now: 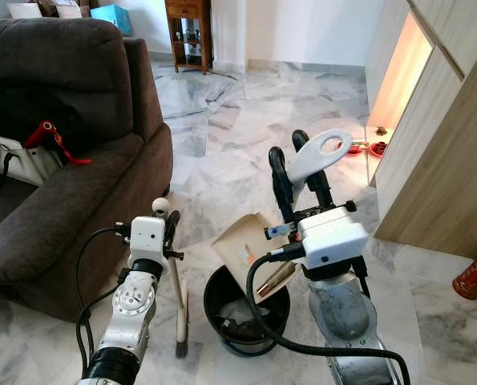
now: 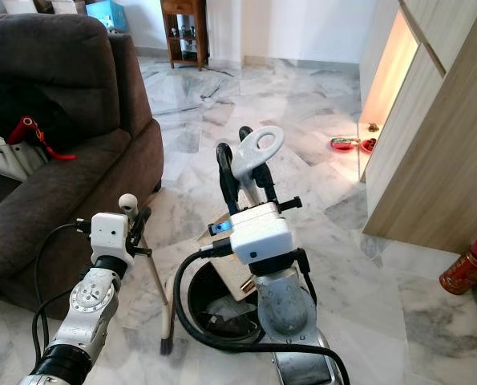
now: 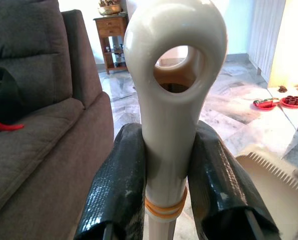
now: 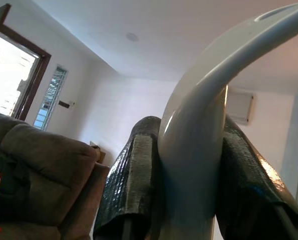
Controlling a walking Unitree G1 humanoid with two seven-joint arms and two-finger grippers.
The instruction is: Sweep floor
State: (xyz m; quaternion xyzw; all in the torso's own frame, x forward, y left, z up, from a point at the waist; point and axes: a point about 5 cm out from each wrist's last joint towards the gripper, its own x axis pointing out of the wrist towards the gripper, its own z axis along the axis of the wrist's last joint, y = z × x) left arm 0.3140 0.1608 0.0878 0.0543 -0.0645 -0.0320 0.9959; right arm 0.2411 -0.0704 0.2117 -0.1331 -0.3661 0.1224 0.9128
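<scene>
- While tipped over the black bin, dustpan: white looped handle clamped in right gripper; light, rigid plastic, best gripped on the handle.
- Broom: cream handle clenched in left gripper, bristles on marble floor beside bin; light, stiff, slippery.
</scene>
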